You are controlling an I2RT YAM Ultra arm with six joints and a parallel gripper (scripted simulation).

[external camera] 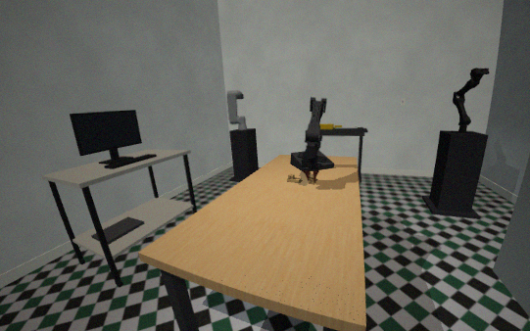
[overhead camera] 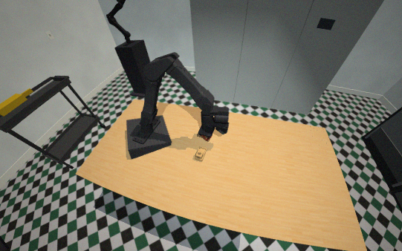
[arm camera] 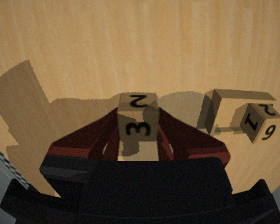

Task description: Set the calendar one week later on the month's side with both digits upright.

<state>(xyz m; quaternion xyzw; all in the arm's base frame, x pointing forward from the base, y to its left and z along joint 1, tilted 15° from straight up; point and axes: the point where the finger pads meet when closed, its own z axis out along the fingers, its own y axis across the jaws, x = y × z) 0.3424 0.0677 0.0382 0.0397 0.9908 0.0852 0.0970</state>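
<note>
Arm (overhead camera: 186,83) bent fwd, jaws clamped on cube (arm camera: 138,125).

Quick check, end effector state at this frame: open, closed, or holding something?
End effector: closed on a wooden number cube, the face with 3 toward the wrist camera.

Cube (arm camera: 138,125): pale wood, black digits; face toward the wrist camera reads 3. Clamped between the gripper's (arm camera: 139,144) red fingers, above the table.

Tray (arm camera: 216,111): small, pale wood, on the table, apart from held cube.

Second cube (arm camera: 257,123): in the tray, 6 showing.
</note>
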